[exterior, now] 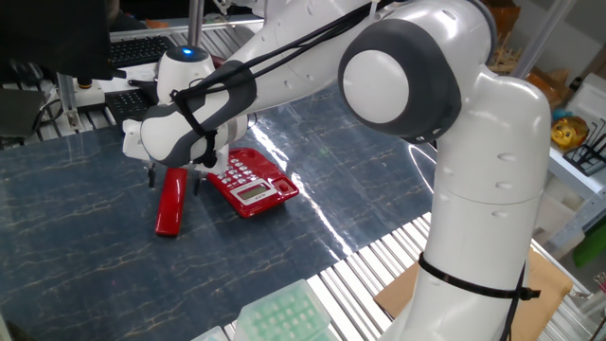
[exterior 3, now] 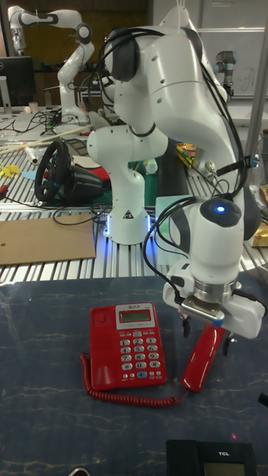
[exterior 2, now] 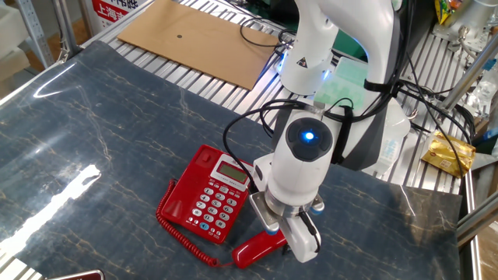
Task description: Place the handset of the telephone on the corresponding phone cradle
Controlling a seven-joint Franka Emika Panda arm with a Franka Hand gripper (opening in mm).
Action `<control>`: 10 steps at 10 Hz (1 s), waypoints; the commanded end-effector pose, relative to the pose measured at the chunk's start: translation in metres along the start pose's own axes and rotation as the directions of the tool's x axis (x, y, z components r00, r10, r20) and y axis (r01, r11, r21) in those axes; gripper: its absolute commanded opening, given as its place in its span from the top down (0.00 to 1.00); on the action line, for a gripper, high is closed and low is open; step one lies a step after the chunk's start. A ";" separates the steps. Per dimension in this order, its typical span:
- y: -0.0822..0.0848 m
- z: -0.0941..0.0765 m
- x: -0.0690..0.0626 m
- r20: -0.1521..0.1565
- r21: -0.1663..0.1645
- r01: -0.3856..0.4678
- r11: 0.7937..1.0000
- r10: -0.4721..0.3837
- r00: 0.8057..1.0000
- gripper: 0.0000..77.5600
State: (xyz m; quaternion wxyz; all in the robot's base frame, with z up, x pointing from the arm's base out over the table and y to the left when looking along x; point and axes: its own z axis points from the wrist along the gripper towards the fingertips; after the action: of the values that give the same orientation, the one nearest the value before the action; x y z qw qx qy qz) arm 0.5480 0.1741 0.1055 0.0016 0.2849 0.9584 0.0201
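The bright red handset (exterior 3: 202, 362) lies flat on the dark table, to the right of the red telephone (exterior 3: 125, 346) in the tall fixed view. Its coiled cord (exterior 3: 126, 396) loops along the base's front. The phone cradle (exterior 3: 100, 348) is the bare strip to the left of the white keypad, with nothing in it. My gripper (exterior 3: 206, 333) hangs over the handset's upper end, open, with one finger on each side of it. In one fixed view the gripper (exterior: 174, 179) straddles the handset (exterior: 170, 206) the same way. In the other fixed view my wrist hides only the upper end of the handset (exterior 2: 255, 248).
A black phone (exterior 3: 212, 455) sits at the table's near edge in the tall fixed view. A cardboard sheet (exterior 2: 194, 39) lies beyond the far table edge. A green tray (exterior: 284, 313) rests near my base, and a yellow packet (exterior 2: 447, 152) lies off to the right.
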 end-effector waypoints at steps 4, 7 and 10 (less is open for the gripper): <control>0.003 0.016 0.000 0.015 -0.018 -0.008 1.000 0.008 1.000 0.00; 0.004 0.026 0.001 0.029 -0.024 -0.009 1.000 0.010 1.000 0.00; 0.004 0.027 0.001 0.030 -0.021 -0.004 1.000 0.005 1.000 0.00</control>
State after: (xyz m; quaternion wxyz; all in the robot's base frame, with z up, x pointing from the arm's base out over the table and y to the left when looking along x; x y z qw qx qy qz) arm 0.5487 0.1791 0.0786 0.0174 0.2896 0.9566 0.0268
